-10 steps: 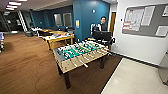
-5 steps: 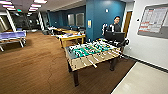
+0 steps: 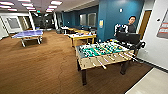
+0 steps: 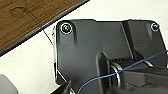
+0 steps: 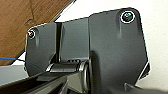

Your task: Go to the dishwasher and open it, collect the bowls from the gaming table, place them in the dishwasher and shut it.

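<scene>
Landmark: the gaming table (image 3: 105, 53), right of the middle of my head view, standing on brown carpet (image 3: 37, 70), green field up, rods across it.
Far left of the gaming table: a blue ping-pong table (image 3: 27, 34), well apart from it.
Behind the gaming table, to its left: a yellow-wood table (image 3: 81, 37), near a dark blue wall (image 3: 117, 15).
On the gaming table: small yellowish shapes at its far right end, too blurred for me to name.
Just behind the gaming table's right end: a person (image 3: 130, 23) at a dark control rig (image 3: 128, 38).
Right of the gaming table: pale floor (image 3: 152, 83), meeting the carpet along a dark strip.
My left gripper: I cannot tell whether it is wide or narrow; my wrist hangs over the pale floor beside the carpet edge.
My right gripper: I cannot tell either; same floor beneath.
</scene>
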`<state>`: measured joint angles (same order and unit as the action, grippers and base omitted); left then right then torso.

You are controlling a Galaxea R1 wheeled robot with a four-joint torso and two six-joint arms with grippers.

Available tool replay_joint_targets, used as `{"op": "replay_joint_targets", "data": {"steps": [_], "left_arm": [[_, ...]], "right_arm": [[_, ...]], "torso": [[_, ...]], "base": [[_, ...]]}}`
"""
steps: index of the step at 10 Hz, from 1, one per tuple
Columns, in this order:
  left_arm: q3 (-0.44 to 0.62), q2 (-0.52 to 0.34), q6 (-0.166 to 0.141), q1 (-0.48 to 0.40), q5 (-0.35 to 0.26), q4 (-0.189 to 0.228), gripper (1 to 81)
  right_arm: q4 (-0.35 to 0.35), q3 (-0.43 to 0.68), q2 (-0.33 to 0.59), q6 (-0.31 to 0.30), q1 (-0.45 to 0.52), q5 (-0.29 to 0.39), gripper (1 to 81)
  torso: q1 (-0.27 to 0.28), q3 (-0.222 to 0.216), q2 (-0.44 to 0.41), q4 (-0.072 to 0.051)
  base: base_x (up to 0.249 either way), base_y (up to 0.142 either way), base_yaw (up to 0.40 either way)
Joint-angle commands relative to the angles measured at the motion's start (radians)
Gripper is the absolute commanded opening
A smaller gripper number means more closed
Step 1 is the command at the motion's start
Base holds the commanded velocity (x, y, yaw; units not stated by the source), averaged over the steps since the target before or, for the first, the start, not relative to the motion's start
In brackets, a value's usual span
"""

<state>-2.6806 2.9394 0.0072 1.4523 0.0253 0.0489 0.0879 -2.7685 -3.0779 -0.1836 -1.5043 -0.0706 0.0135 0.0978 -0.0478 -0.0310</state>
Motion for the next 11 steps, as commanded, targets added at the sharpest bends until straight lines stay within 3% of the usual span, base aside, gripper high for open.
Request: {"op": "replay_joint_targets", "data": {"steps": [1, 11], "left_arm": [[-0.004, -0.008, 0.008, -0.049, -0.054, 0.006, 81.1], [-0.004, -0.008, 0.008, -0.048, -0.061, 0.006, 81.1]], "right_arm": [[0.012, 0.004, -0.001, 0.004, 0.045, 0.051, 81.1], [0.026, 0.006, -0.001, 0.004, 0.043, 0.049, 81.1]], "torso": [[0.000, 0.000, 0.000, 0.000], [0.000, 0.000, 0.000, 0.000]], "base": [[0.000, 0.000, 0.322], [0.000, 0.000, 0.303]]}}
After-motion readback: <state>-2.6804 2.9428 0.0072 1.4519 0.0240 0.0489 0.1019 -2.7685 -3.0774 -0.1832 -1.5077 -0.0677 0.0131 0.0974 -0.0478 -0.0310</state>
